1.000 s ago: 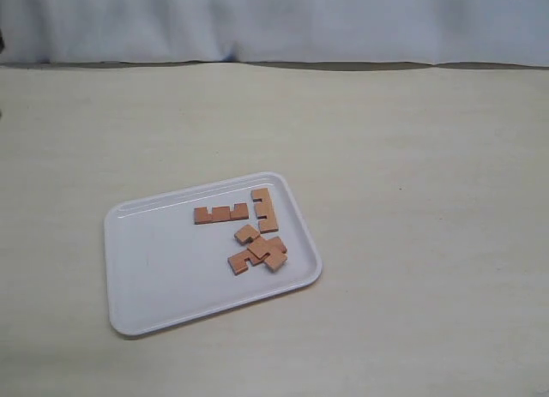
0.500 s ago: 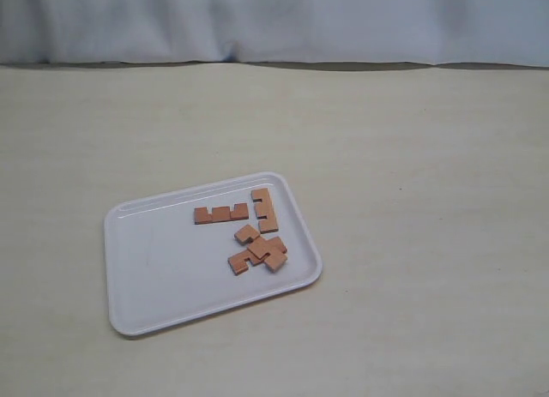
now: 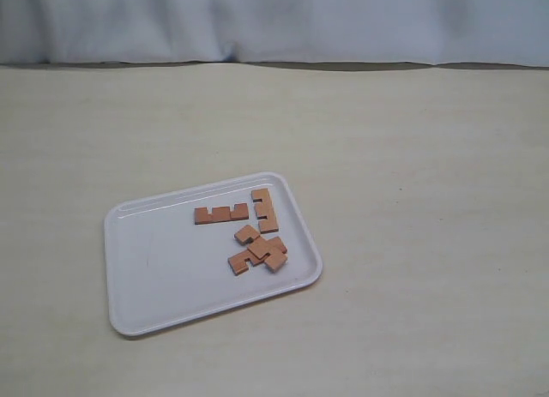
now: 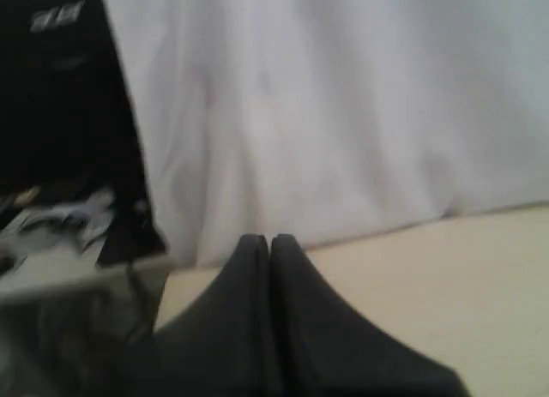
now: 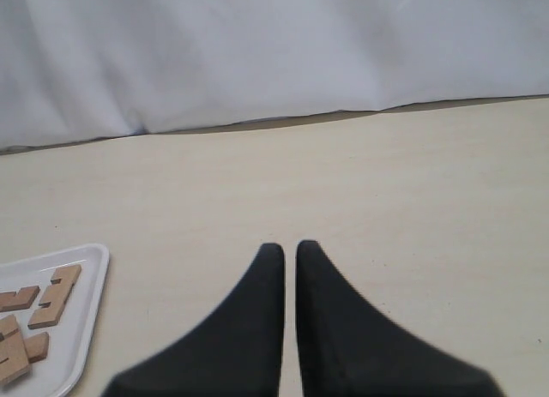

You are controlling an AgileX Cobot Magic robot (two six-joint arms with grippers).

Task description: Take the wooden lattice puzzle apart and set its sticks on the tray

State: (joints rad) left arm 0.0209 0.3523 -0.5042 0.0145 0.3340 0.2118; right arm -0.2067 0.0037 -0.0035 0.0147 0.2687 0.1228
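The tray sits on the counter, left of centre. All four sticks lie on its right half, the near two overlapping. Left hand and right hand are both closed and empty.

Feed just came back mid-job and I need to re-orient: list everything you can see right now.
tray: one, white, on the table left of centre in the exterior view
sticks: four as far as I can tell, reddish-brown, all on the tray's right half; two lie apart near the far corner, two overlap nearer the camera
table: one, beige, under everything
cloth backdrop: one, white, along the table's far edge
dark equipment: black, blurred, beyond the table edge in the left wrist view
left gripper: black, jaws together, holding nothing, away from the tray
right gripper: black, jaws practically together, holding nothing, over bare table beside the tray
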